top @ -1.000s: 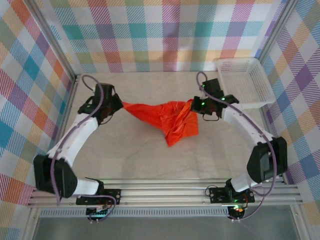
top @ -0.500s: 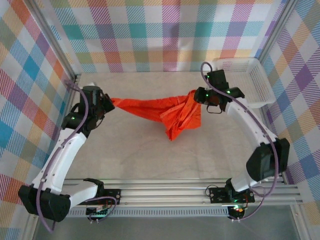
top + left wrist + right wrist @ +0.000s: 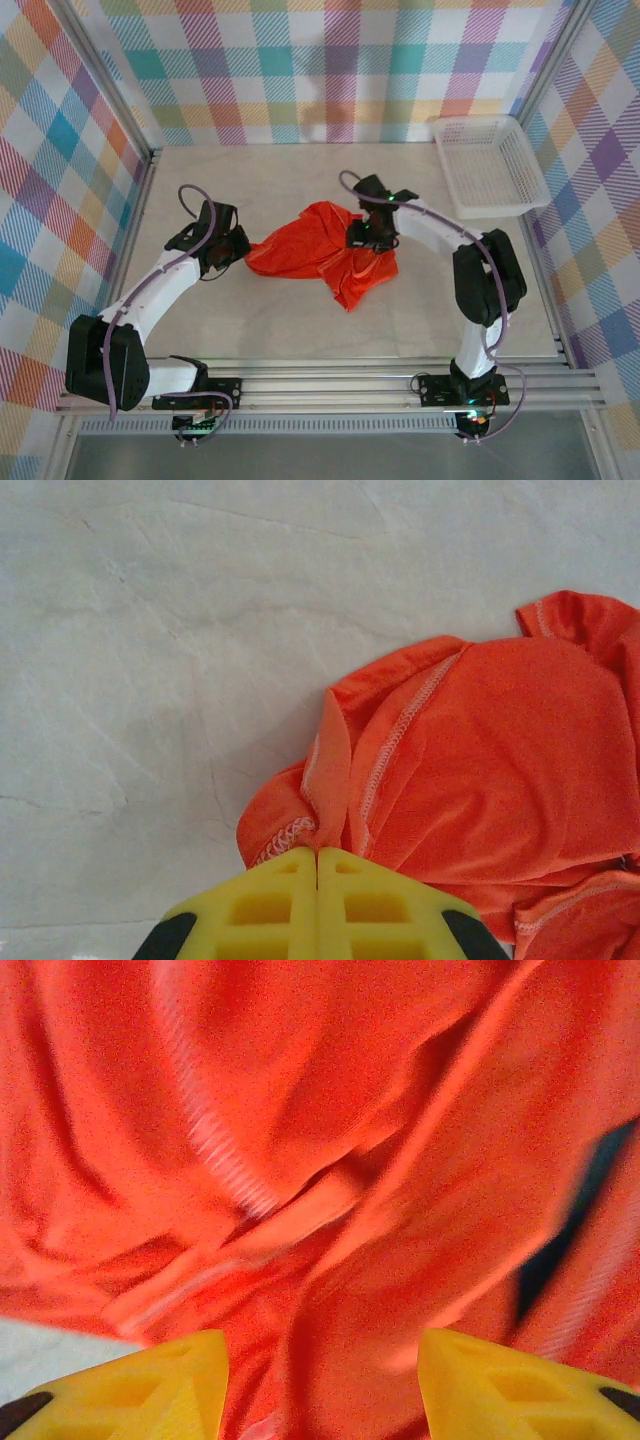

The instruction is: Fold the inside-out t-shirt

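The inside-out t-shirt (image 3: 318,252) lies crumpled on the table, bright orange with its seams showing. My left gripper (image 3: 243,250) is at the shirt's left edge. In the left wrist view its yellow fingers (image 3: 270,900) are shut on a pinched fold of hem, and the t-shirt (image 3: 480,740) spreads away to the right. My right gripper (image 3: 362,236) hangs over the shirt's upper right part. In the right wrist view the gripper (image 3: 322,1385) is open, its yellow fingertips (image 3: 170,1390) wide apart just above blurred orange t-shirt (image 3: 330,1160) cloth. The print is hidden.
A white mesh basket (image 3: 490,165) stands at the back right corner, apart from both arms. Checked walls close the table on three sides. Bare tabletop (image 3: 290,330) stretches in front of the shirt and behind it.
The shirt was stretched between both grippers; the right gripper has opened and let go and moved left over the heap. The left gripper came in towards the centre, still holding its edge.
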Controlling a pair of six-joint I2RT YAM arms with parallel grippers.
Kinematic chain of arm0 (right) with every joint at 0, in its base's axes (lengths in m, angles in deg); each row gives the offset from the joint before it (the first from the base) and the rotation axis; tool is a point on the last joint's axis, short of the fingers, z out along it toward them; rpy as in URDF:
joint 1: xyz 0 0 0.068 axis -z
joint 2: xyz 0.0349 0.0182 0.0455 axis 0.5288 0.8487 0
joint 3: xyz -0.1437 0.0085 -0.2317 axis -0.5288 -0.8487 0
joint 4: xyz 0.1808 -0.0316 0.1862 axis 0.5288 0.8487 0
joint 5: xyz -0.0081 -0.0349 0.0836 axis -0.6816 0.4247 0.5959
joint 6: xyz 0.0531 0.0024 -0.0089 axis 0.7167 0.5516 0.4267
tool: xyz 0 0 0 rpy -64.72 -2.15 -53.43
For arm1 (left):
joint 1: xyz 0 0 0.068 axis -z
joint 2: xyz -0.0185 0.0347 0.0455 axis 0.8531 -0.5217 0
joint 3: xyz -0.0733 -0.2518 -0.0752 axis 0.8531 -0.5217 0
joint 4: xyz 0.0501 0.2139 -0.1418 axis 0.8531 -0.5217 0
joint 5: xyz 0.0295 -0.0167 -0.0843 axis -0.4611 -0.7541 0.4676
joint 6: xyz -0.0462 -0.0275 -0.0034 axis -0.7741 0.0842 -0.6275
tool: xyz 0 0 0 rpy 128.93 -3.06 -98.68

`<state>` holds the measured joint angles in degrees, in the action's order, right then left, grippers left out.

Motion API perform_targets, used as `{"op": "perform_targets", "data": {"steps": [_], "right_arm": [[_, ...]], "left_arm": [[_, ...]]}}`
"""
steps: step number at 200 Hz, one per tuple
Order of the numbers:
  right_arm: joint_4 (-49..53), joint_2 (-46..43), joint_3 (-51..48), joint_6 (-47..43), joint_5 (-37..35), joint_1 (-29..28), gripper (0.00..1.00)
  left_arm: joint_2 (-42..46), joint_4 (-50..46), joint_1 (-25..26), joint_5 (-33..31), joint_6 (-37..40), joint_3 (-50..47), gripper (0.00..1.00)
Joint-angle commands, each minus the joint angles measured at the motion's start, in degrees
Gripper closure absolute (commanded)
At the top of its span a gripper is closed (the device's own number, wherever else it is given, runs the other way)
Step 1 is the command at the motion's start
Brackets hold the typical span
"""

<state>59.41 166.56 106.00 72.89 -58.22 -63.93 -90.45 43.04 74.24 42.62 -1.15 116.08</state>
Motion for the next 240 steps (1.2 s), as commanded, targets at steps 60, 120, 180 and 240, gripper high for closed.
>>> {"op": "perform_targets", "data": {"steps": [60, 120, 180, 240], "right_arm": [[1.4, 1.88, -2.03, 4.3, -0.65, -4.41, 0.51], [0.53, -0.02, -4.87, 4.46, 0.95, -4.72, 0.57], [5.19, -3.39, -1.26, 2.77, -3.04, -4.84, 1.0], [7.86, -17.67, 8.85, -5.13, -15.23, 2.82, 1.0]], "left_arm": [[1.2, 0.11, 0.31, -0.55, -0.01, 1.52, 1.0], [1.79, -1.25, 0.31, -1.5, 0.14, 2.52, 1.0], [2.02, -4.04, -0.03, -3.66, 1.59, 5.7, 1.0], [2.01, -13.52, -5.95, -9.19, 7.32, 23.37, 1.0]]}}
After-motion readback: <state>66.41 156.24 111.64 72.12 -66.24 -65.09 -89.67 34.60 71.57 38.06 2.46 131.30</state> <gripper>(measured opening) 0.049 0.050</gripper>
